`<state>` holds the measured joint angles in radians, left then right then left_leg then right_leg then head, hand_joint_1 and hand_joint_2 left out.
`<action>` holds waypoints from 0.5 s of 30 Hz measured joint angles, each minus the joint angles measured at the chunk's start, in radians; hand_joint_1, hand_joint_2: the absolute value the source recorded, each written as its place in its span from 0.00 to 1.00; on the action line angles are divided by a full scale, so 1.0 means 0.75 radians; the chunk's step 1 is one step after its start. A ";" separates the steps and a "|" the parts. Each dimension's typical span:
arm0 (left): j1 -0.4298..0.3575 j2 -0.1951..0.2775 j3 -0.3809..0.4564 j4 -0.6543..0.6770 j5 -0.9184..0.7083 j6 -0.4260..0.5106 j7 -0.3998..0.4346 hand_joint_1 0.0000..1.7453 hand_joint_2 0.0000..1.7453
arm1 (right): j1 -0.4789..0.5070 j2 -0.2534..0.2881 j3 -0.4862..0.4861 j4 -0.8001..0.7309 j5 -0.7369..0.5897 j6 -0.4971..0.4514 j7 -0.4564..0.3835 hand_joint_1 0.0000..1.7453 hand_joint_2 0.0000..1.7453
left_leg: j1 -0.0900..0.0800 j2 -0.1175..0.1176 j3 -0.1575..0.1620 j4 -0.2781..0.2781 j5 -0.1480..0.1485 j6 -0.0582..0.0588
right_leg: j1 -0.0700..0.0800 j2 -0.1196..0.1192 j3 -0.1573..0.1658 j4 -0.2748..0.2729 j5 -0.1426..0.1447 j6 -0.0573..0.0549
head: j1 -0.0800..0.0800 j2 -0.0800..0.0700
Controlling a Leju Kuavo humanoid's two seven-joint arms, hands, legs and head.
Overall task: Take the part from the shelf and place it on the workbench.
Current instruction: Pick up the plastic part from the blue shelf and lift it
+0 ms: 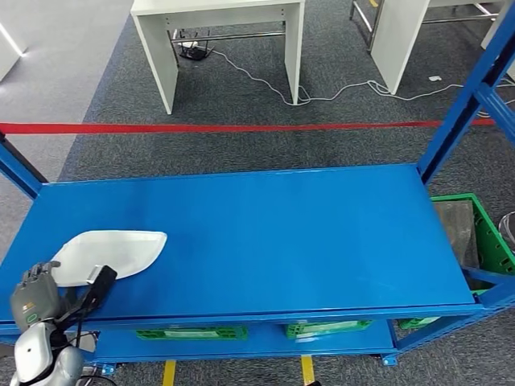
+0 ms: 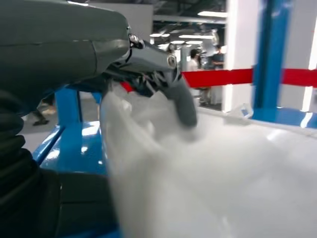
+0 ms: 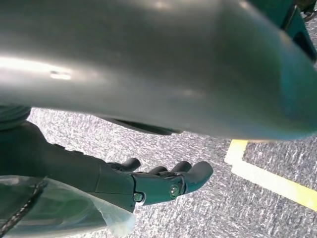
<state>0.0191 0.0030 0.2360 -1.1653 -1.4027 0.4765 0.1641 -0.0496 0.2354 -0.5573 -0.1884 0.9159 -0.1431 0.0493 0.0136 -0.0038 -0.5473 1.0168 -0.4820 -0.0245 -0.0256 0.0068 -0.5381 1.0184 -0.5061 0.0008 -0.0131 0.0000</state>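
Observation:
The part (image 1: 113, 252) is a flat white plastic shell lying at the near left of the blue shelf board (image 1: 291, 233). My left hand (image 1: 38, 299) is at the part's near left end. In the left wrist view, dark fingers (image 2: 183, 101) curl over the top of the white part (image 2: 209, 183), and its edge runs in between them and the palm below, so the hand grips it. That picture is blurred. My right hand (image 3: 164, 183) hangs by my side above the grey carpet, holding nothing, its fingers slightly apart.
Blue uprights (image 1: 467, 96) stand at the shelf's right end. Green crates (image 1: 322, 328) sit on the level below and a green bin (image 1: 486, 233) beside the shelf. Beyond a red barrier tape (image 1: 243, 127) are white tables (image 1: 219, 32) and cables.

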 joint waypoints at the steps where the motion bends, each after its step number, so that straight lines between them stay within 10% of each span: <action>1: -0.001 0.001 0.000 0.006 0.000 -0.001 -0.001 1.00 1.00 | 0.000 0.000 0.000 0.000 0.000 0.000 -0.001 0.00 0.00 | 0.001 0.001 -0.023 0.053 -0.034 -0.004 | 0.001 -0.001 -0.002 -0.001 0.002 -0.007 | -0.001 0.000; 4: -0.002 0.001 0.000 0.023 0.000 -0.003 -0.002 1.00 1.00 | 0.002 0.000 0.000 0.000 0.000 0.001 -0.004 0.00 0.00 | 0.001 0.002 -0.143 0.319 -0.155 -0.006 | 0.011 -0.001 -0.008 -0.001 0.003 -0.018 | -0.002 0.000; 6: -0.003 0.001 0.000 0.029 0.000 -0.002 -0.003 1.00 1.00 | 0.004 -0.001 0.000 0.000 0.000 0.003 -0.004 0.00 0.00 | -0.003 0.002 -0.168 0.366 -0.142 0.006 | 0.019 -0.001 -0.006 -0.001 0.002 -0.022 | -0.002 0.000; 11: -0.021 0.011 -0.002 0.031 0.000 -0.001 -0.009 1.00 1.00 | 0.000 0.003 0.000 0.001 0.000 0.006 -0.005 0.00 0.00 | -0.039 0.001 -0.020 0.014 0.025 0.083 | 0.028 -0.001 -0.001 0.000 -0.002 -0.019 | 0.003 0.000; 15: -0.027 0.015 -0.004 0.032 0.007 0.001 -0.022 0.96 1.00 | -0.003 0.003 0.000 0.001 0.002 0.013 -0.006 0.00 0.00 | -0.038 0.003 0.001 -0.042 0.037 0.081 | 0.023 -0.001 -0.015 0.015 -0.017 0.008 | 0.003 0.000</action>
<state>-0.0009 0.0144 0.2330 -1.1411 -1.3977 0.4771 0.1476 -0.0515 0.2375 -0.5573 -0.1873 0.9173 -0.1334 0.0450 -0.0150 -0.0012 -0.5469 0.9855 -0.4539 0.0362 -0.0086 0.0057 -0.5491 1.0297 -0.5190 0.0069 -0.0111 0.0000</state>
